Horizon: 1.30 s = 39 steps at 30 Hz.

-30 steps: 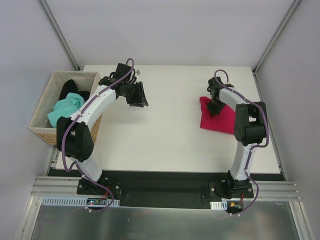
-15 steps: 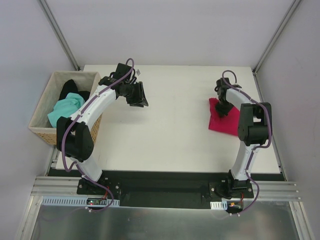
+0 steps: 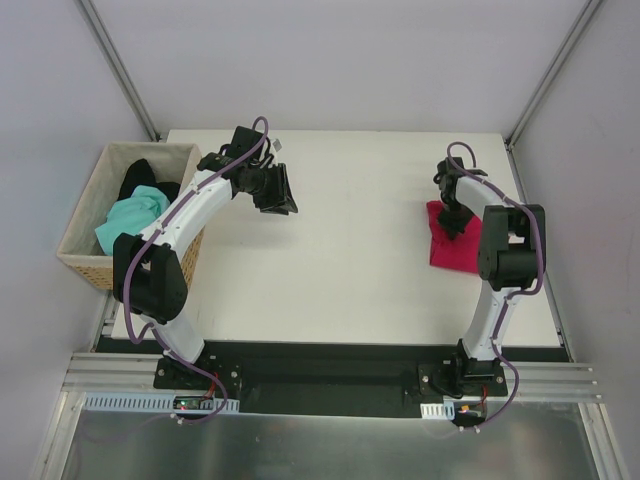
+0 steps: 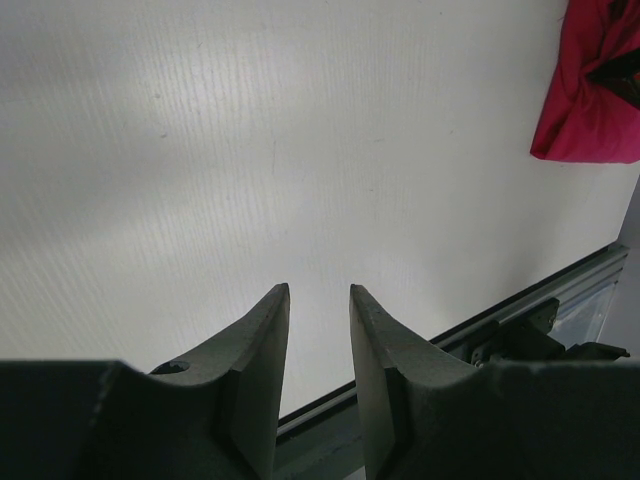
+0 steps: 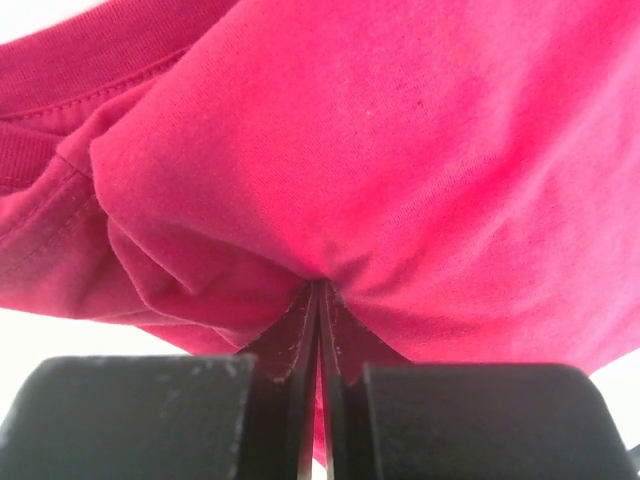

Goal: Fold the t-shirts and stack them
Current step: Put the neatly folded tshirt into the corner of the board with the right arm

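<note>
The crimson t-shirt (image 3: 455, 248) lies folded at the right side of the table. My right gripper (image 3: 455, 222) is on its left part, shut on a pinch of the red cloth (image 5: 330, 200). The shirt also shows far off in the left wrist view (image 4: 595, 90). My left gripper (image 3: 281, 192) hovers above the left part of the table, its jaws a little apart and empty (image 4: 318, 300). The mint-green t-shirt (image 3: 130, 215) and the black t-shirt (image 3: 140, 176) lie crumpled in the basket at the left.
The tan wicker basket (image 3: 85, 262) stands at the table's left edge. The white table (image 3: 340, 260) ends in a metal rail at the near side. Grey walls stand close on the left, right and back.
My right gripper has dragged the crimson shirt to the right, and the shirt now looks narrower and more folded. The left arm has not moved.
</note>
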{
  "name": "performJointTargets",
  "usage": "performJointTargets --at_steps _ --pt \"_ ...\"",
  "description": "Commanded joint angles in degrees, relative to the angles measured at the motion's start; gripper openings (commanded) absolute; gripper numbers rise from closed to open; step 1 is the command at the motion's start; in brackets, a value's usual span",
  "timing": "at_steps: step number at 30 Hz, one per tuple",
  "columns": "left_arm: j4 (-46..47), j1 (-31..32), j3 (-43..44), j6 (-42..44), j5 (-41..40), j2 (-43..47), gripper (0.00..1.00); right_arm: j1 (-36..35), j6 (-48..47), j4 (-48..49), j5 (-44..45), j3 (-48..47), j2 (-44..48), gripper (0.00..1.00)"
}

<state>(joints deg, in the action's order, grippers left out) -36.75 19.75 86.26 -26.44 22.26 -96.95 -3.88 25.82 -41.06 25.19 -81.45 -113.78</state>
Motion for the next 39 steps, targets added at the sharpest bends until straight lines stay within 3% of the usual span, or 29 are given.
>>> performJointTargets --at_steps 1,39 --pt "-0.9 -0.4 1.0 -0.9 1.0 1.7 0.3 0.5 -2.1 -3.4 2.1 -2.1 -0.7 0.03" --pt "-1.0 0.4 0.6 -2.1 -0.3 1.6 0.3 7.1 -10.5 -7.8 5.7 -11.5 -5.6 0.03"
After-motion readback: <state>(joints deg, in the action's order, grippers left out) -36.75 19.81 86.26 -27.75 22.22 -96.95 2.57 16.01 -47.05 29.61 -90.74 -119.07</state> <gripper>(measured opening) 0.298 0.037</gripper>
